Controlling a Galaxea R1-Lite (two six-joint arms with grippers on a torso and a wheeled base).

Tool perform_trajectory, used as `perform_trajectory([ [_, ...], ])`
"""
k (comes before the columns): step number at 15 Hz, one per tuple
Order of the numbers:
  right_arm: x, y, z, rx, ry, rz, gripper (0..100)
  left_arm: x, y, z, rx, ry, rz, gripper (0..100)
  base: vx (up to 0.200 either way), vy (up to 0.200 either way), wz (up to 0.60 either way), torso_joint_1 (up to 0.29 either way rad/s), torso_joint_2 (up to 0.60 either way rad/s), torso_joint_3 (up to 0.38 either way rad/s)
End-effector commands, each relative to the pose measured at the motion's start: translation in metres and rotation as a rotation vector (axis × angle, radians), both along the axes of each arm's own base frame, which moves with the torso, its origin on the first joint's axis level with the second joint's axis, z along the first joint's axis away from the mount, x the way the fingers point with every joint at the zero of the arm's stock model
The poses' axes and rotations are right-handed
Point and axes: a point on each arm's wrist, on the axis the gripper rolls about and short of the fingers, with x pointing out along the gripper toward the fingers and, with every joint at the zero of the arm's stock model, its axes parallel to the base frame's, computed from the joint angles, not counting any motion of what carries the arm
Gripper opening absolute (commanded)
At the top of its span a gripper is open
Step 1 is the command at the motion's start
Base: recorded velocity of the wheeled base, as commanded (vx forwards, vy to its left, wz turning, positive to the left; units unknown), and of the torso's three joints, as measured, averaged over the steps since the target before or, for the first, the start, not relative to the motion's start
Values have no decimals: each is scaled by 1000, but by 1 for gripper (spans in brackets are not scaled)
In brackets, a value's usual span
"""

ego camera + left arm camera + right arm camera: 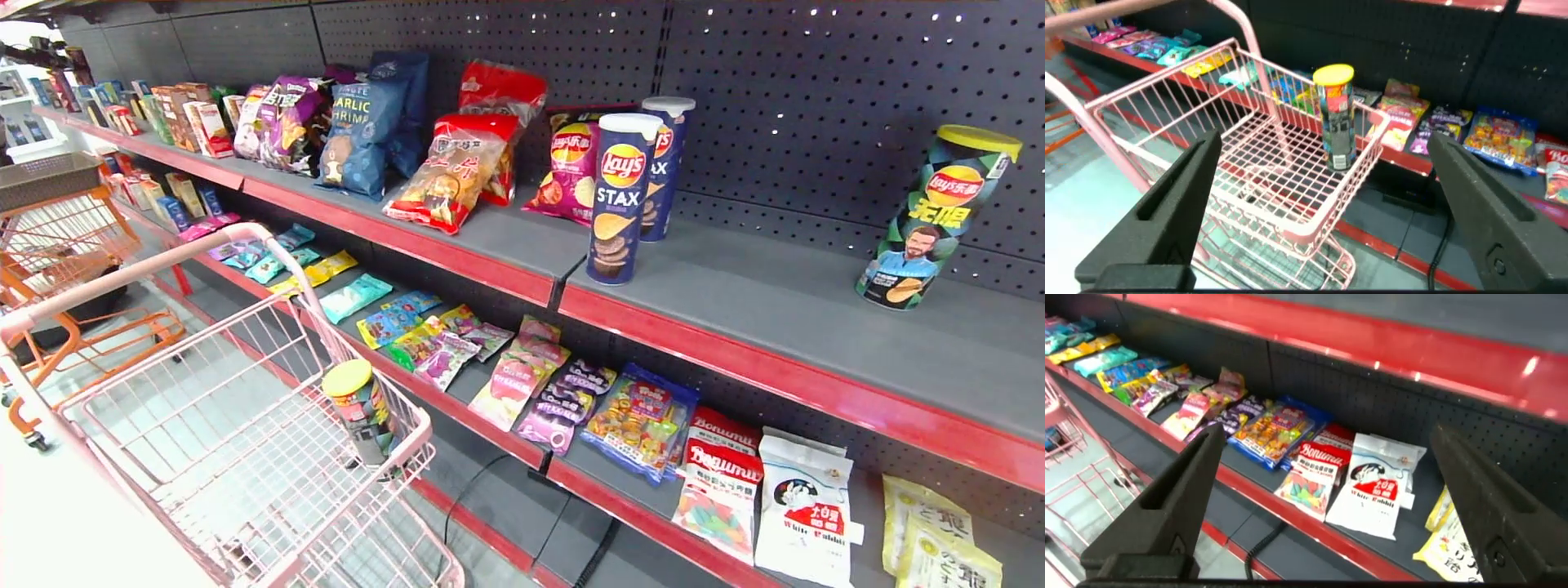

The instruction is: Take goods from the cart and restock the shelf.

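Restock status: one can left in cart, both end effectors empty

Chips are seen in one yellow-lidded can [360,406] standing upright in the pink cart [204,457], in the basket's corner nearest the shelves and close against the wire wall. The cart is parked at the near left, just beside the lower shelf [620,510].

On the upper shelf [735,286], a matching yellow-lidded can [939,216] is placed upright at the far right, well apart from the other goods. Two blue cans [620,196] are stood one behind the other near the middle, with snack bags [445,175] lined up to their left. Flat packets [645,420] are laid along the lower shelf.

The left end effector [1323,145] is held back from the cart, facing it, with its jaws spread wide and nothing between them. The right end effector [1327,434] is likewise spread wide and empty, held back from the lower shelf's packets, facing them.

An orange cart [73,237] is seen at the far left.
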Motion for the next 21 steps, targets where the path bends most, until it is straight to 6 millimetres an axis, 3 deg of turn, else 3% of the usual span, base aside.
perform_trajectory([
  [1,0,0,0,0,2,0,100,0,0,0,0,1,0,100,0,0,0,-203,525,320],
  [13,0,0,0,-3,2,0,100,0,0,0,24,-2,-18,100,0,0,0,-165,494,327],
  [14,0,0,0,-3,2,0,100,-1,-1,6,25,-28,-22,100,0,0,0,-32,129,95],
  [15,0,0,0,-3,2,-2,100,-1,0,55,-20,-70,-22,100,0,0,0,-17,71,61],
  [16,0,0,0,-4,2,1,100,21,1,121,-124,-41,27,100,0,0,0,0,0,0],
  [17,0,0,0,-4,2,1,100,42,2,152,-182,-25,66,100,0,0,0,0,0,0],
  [18,0,0,0,-4,2,1,100,58,2,161,-183,11,94,100,0,0,0,0,0,0],
  [19,0,0,0,-3,2,0,100,96,2,158,-179,117,114,100,0,0,0,0,0,0],
  [21,0,0,0,-3,2,1,100,140,4,149,-182,189,137,100,0,0,0,0,0,0],
])
